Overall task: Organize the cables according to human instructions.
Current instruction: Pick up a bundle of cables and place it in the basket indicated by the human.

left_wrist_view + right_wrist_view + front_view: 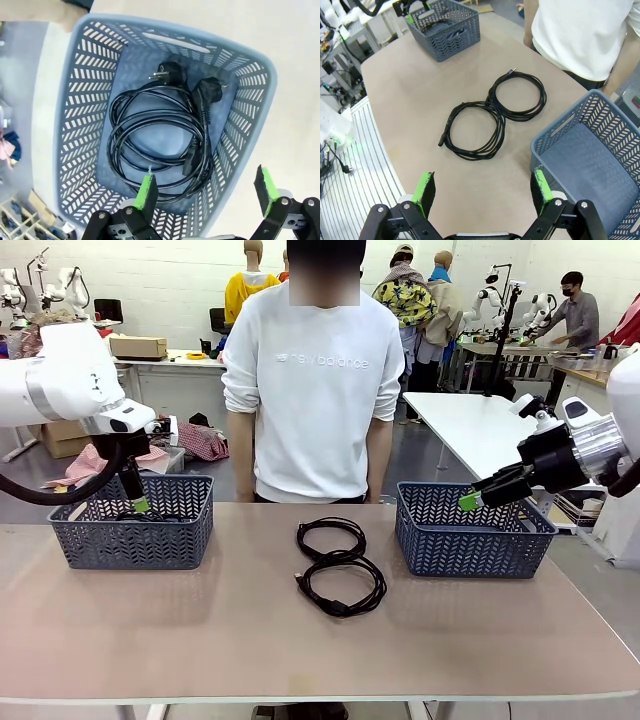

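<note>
Cables point(335, 558) lie touching between two grey baskets point(470, 540), person point(315, 390) behind; left hand point(206, 189) and right hand point(483, 190) both released.

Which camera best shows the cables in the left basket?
Left wrist view: it looks straight down on the coiled cables, plugs included. Front view gives a dark sliver through the basket wall; right wrist view, a distant glimpse.

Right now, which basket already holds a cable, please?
The left basket, under the left claw: a coiled cable lies inside; the right basket looks bare inside.
</note>
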`<state>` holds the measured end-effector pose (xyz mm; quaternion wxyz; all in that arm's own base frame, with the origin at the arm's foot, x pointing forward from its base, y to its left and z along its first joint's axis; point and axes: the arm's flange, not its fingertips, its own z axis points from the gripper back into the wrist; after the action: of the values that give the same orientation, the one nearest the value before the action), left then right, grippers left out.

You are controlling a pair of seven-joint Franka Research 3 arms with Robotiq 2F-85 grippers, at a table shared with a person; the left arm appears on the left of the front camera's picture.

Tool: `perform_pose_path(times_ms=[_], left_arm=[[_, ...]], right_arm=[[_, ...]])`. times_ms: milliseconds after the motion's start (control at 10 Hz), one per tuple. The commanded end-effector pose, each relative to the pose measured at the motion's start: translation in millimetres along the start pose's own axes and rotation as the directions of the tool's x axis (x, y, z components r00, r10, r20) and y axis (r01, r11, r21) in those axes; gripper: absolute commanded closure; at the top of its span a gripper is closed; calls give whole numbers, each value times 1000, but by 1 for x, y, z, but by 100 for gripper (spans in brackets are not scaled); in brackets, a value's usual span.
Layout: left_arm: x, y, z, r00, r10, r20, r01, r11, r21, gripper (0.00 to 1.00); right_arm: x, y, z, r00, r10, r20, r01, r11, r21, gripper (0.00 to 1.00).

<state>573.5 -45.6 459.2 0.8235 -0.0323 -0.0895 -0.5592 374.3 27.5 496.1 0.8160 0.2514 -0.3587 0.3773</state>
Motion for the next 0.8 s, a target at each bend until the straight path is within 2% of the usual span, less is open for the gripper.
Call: perform_pose_path(times_ms=[0, 200, 500, 700], left_arm=[[-3, 1, 1, 1000, -16, -7, 16, 1000, 6, 0], [0, 0, 0, 1000, -1, 0, 1, 1000, 0, 0], [8, -48, 13, 993, 54, 105, -55, 998, 9, 0], [3, -82, 22, 987, 77, 140, -81, 996, 25, 0]], right_arm=[[2, -3, -2, 999, 18, 32, -19, 1000, 11, 0], [2, -3, -2, 999, 18, 32, -19, 1000, 11, 0], [2, -3, -2, 999, 18, 32, -19, 1000, 11, 0], [2, -3, -2, 999, 18, 32, -19, 1000, 11, 0]])
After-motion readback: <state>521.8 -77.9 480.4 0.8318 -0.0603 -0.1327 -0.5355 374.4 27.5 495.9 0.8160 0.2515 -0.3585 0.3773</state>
